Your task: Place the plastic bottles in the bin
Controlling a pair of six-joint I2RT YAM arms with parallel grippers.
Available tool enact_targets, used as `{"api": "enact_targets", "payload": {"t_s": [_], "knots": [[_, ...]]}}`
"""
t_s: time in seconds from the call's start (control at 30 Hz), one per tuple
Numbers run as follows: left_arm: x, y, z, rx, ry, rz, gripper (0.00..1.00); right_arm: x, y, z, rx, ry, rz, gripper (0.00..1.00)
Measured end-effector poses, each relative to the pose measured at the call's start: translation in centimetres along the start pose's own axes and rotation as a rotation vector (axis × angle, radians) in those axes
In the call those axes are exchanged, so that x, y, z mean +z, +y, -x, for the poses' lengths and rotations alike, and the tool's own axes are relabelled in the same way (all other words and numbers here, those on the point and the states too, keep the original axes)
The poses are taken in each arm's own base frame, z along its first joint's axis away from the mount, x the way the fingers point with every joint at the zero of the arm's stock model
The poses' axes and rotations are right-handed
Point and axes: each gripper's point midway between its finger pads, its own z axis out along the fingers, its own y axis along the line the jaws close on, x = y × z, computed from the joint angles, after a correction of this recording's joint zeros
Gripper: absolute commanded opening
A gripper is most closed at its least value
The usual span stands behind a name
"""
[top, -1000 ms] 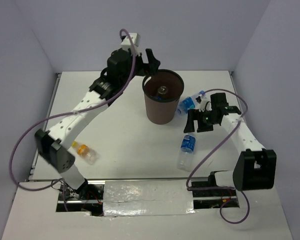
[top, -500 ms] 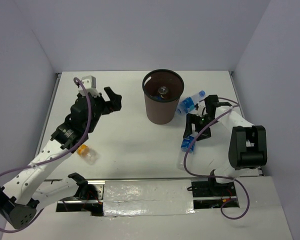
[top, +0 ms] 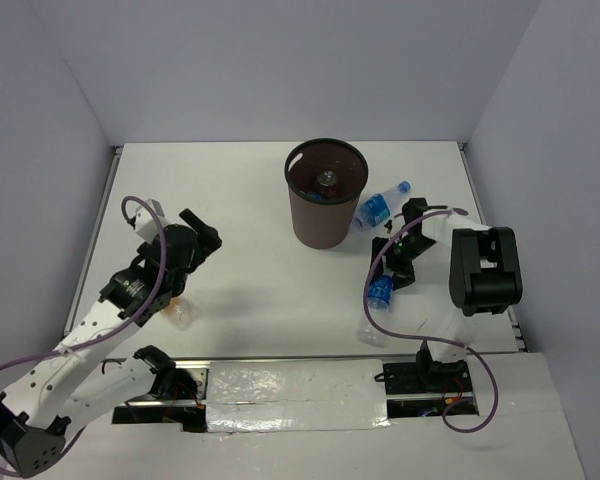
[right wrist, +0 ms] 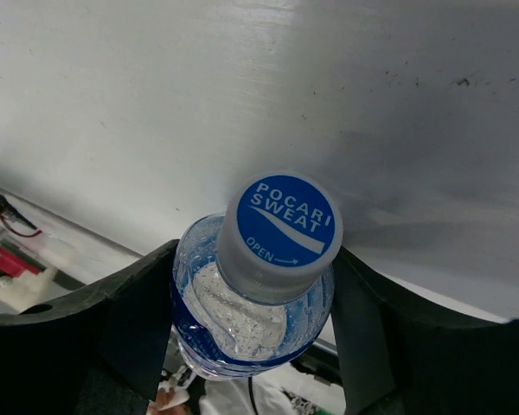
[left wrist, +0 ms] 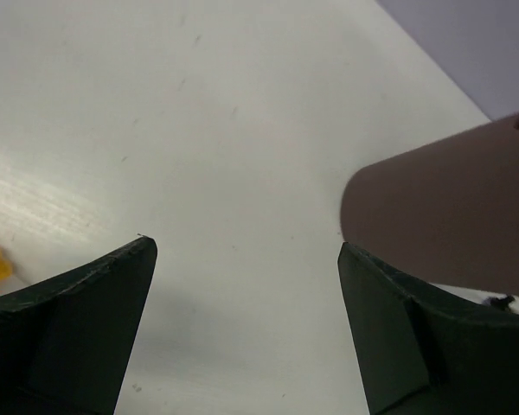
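- The right gripper (right wrist: 255, 264) is clenched on a Pocari Sweat bottle (right wrist: 277, 225), with a finger touching each side just below the cap.
- The left gripper (left wrist: 246, 251) is spread wide and empty above the table (top: 240, 200).
- An orange-labelled bottle (top: 177, 312) lies just beside the left gripper.
- The bin (top: 325, 215) stands upright, with a blue-labelled bottle (top: 378, 206) lying just beside it.

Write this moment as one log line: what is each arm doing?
left gripper: open, empty | right gripper: shut on blue-label bottle lying on table | orange bottle: on table | bin: upright
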Motion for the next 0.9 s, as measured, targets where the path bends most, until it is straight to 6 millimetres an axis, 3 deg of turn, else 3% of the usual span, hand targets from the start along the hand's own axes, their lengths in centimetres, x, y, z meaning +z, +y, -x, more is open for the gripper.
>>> {"api": "enact_targets", "payload": {"t_s": [0.2,0.27,0.4,0.5,0.63,0.77,0.9], "knots": [[1.4,5.7,-4.0,-0.087,0.091,0.319,0.99,0.1,0.3,-0.1,0.002,0.022,0.027,0.28],[1.3,7.3,-4.8,-0.098,0.112,0.416,0.99,-0.2,0.5,0.1,-0.015,0.018,0.034,0.23],[1.0,9.2,-5.0,-0.143,0.12,0.55,0.99,-2.3,1.5,2.0,-0.129,-0.047,0.048,0.23],[1.2,10.0,-5.1,-0.163,0.128,0.608,0.99,-6.7,3.5,4.4,-0.325,-0.177,0.096,0.24],[1.6,11.1,-5.7,-0.189,0.164,0.672,0.99,-15.6,7.4,6.2,-0.667,-0.435,0.149,0.25],[1.7,11.8,-6.1,-0.194,0.201,0.747,0.99,-23.2,12.0,4.1,-0.995,-0.678,0.148,0.25],[1.9,11.8,-6.1,-0.19,0.224,0.798,0.99,-28.1,16.0,1.8,-1.179,-0.84,0.161,0.25]]}}
